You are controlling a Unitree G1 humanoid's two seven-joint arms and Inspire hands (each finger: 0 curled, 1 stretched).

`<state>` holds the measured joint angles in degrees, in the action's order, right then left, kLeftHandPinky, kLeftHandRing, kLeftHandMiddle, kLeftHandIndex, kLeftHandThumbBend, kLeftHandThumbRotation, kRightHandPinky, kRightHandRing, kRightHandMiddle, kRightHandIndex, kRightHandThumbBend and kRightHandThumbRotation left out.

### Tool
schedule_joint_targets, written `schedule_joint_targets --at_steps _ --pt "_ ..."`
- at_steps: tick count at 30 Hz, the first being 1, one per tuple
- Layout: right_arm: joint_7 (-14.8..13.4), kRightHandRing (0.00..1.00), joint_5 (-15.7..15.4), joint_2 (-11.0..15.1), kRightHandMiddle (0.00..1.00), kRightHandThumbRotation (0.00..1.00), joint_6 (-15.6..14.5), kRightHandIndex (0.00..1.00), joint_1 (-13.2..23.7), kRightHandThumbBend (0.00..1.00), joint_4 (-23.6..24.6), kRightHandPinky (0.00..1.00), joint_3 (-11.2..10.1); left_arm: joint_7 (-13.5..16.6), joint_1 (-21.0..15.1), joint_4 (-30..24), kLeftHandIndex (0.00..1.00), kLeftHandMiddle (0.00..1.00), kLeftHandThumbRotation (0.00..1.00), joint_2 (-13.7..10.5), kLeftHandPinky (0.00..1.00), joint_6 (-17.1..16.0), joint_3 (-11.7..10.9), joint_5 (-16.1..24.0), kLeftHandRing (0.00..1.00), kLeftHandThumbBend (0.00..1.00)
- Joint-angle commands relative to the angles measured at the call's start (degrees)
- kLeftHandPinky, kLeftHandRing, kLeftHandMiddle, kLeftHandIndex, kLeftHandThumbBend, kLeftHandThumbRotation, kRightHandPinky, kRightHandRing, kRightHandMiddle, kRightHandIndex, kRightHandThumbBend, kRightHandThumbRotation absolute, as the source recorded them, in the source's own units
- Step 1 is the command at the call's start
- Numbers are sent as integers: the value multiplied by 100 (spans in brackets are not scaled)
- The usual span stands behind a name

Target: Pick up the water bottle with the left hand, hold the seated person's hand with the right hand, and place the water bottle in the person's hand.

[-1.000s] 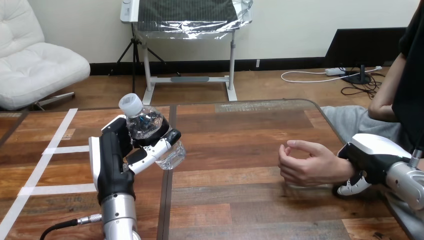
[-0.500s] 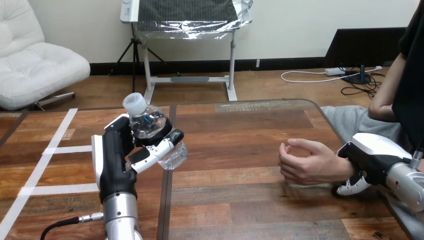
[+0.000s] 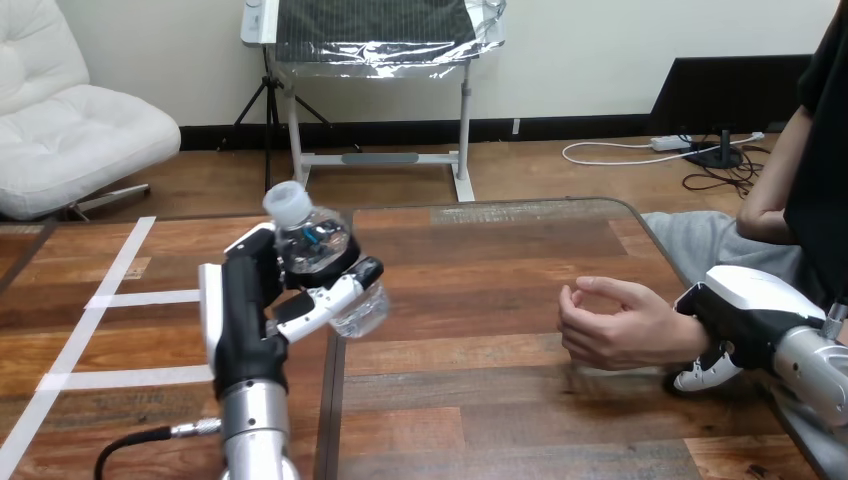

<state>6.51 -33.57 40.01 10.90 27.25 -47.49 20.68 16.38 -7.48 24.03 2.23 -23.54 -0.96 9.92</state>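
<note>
Left hand point(image 3: 262, 315) stood upright above the left half of the table point(image 3: 480, 420), on a silver forearm point(image 3: 255, 435) rising from the table's near edge. Its fingers and thumb were curled round the water bottle point(image 3: 318, 248), which was held clear of the table's surface. The bottle sat tilted in the grasp. Its white cap point(image 3: 287, 200) pointed up and toward the table's far left, above the top of the hand. Its clear base projected past the fingers toward the table's middle.

Right hand point(image 3: 745, 322) was at the table's right edge, its white-shelled back over the person's wrist point(image 3: 690, 338) and its fingers curled beneath it. The person's hand point(image 3: 612, 325) lay low over the table's right half, loosely cupped, with fingers toward the table's middle and well apart from the bottle. Whether it touched the table could not be told.
</note>
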Motion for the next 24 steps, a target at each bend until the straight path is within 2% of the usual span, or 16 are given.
schedule_joint_targets --at_steps 1,9,24 --pt "-171 32 104 -56 42 0 158 47 52 66 153 24 -144 -25 -343 -581 47 43 0 100 40 7 210 168 41 67" --pt "-186 29 66 -42 40 0 170 44 58 67 225 22 -176 -138 -354 -739 47 43 0 175 40 153 368 155 41 66" --pt "-289 31 130 -29 40 0 290 44 5 69 395 25 -278 -280 -432 -981 47 43 0 349 40 358 721 127 41 68"
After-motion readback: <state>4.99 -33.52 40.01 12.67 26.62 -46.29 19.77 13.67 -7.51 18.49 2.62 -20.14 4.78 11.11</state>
